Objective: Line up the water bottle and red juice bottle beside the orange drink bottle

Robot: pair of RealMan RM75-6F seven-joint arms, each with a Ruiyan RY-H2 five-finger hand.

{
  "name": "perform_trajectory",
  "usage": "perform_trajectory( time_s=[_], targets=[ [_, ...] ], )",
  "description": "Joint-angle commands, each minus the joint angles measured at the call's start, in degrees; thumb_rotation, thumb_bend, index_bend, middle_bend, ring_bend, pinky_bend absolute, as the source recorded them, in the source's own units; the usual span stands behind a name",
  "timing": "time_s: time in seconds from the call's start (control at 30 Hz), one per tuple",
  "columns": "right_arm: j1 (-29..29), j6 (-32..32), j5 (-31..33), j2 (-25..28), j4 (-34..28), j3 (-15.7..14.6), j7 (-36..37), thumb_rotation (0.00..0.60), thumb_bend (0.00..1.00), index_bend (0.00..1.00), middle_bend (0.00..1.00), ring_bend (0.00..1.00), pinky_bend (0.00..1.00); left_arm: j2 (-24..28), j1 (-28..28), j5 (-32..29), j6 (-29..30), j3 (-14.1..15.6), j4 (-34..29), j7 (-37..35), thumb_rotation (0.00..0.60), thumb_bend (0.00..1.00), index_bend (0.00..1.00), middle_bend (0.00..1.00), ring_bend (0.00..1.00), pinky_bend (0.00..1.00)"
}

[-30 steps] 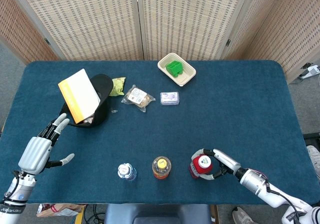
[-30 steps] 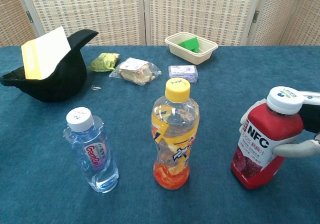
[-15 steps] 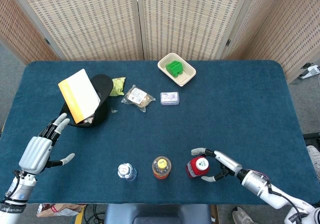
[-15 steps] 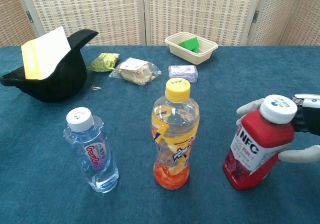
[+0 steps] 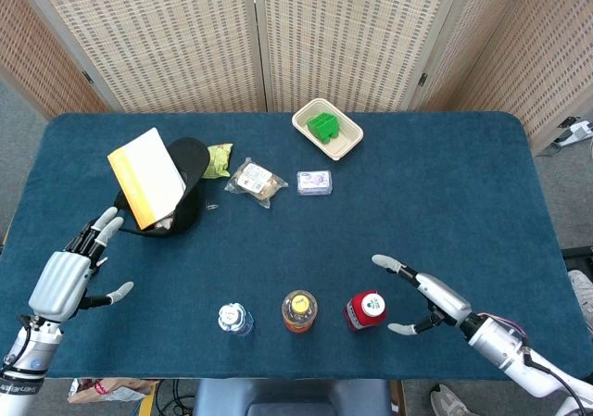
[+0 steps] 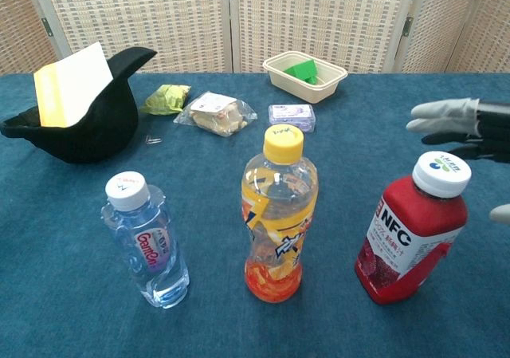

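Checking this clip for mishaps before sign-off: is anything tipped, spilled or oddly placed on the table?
Nothing is spilled. The red juice bottle leans slightly in the chest view, but that may be lens angle. It stands free of the right hand, in line with the orange drink bottle and water bottle, all capped.

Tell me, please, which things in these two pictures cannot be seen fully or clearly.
- Left hand: absent from chest view, outside the frame.
- Right hand: chest view, cut by the right edge.
- Black cap: its inside is hidden by the yellow card.
- Snack packet: print too small to read, both views.
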Motion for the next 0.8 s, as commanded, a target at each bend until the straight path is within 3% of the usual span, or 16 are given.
perform_trajectory(
  time_s=[0.03,0.2,0.33,0.4,0.53,0.8],
  targets=[
    [-2.8,3.7,1.9,3.1,-2.5,1.4,-6.4,0.6,0.28,0.01,0.1,0.02,0.12,-0.2,0.0,-0.5,-0.4,0.0,0.5,0.9,0.6,0.16,0.03,0.01,0.05,0.23],
    [-7.9,7.6,8.7,6.0,-5.6,4.2,-25.8,0.6,0.32,0.05,0.13,0.02,0.12,-0.6,0.0,-1.5,-0.7,-0.2,1.8,3.1,0.6,0.16,0.03,0.01,0.05,0.22],
    [-12.4,12.0,14.1,5.6,-6.1,6.6,-42.2,0.6,0.32,0.05,0.13,0.02,0.12,-0.9,0.1,-2.6,-1.5,0.0,2.5,4.3,0.6,0.16,0.03,0.01,0.05,0.22],
    [-14.2,13.7,15.6,5.1,-6.1,7.2,-47.0,0.6,0.32,0.06,0.13,0.02,0.12,-0.9,0.3,-3.2,-1.8,0.1,2.6,5.4,0.6,0.16,0.03,0.01,0.05,0.21],
    [-17.6,16.5,17.6,4.0,-5.7,8.0,-52.7,0.6,0.32,0.07,0.14,0.02,0.12,-1.3,1.2,-5.2,-1.5,0.1,2.7,8.2,0.6,0.16,0.03,0.01,0.05,0.2],
    [-22.6,19.4,18.6,3.3,-4.8,8.3,-55.2,0.6,0.32,0.07,0.14,0.02,0.12,-1.7,4.2,-7.1,1.0,1.4,0.9,14.2,0.6,0.16,0.03,0.01,0.05,0.19]
  ],
)
